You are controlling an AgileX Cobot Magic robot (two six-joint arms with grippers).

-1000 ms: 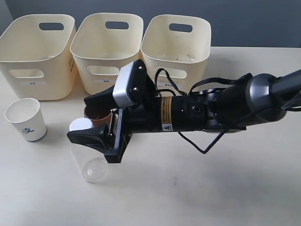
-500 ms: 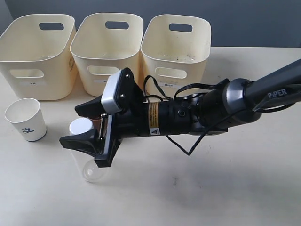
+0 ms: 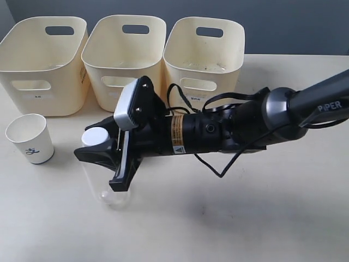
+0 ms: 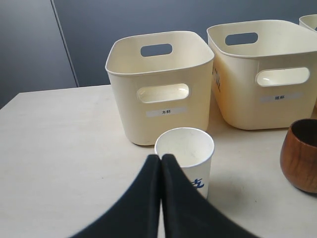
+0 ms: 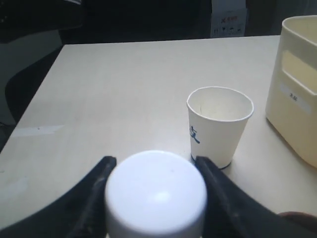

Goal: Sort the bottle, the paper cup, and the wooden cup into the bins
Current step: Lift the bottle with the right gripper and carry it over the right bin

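The clear bottle (image 3: 102,183) stands on the table, its white cap (image 5: 156,193) between the fingers of my right gripper (image 3: 94,145), which is shut on the cap. To its left stands the white paper cup (image 3: 30,138), upright and empty, seen again as the paper cup (image 5: 220,124). My left gripper (image 4: 161,158) is shut on nothing, high above the table. The wooden cup (image 4: 302,156) stands to that cup's right; in the exterior view my right arm hides it. Three cream bins (image 3: 124,54) line the back.
My right arm (image 3: 234,128) stretches across the table from the right edge, just in front of the right bin (image 3: 204,54) and the middle one. The left bin (image 3: 43,63) stands behind the paper cup. Bare tabletop (image 3: 229,218) lies along the front.
My right gripper slid left over the bottle and its fingers came together from wide open onto the cap. The wooden cup dropped out of sight behind the gripper. The paper cup has not moved.
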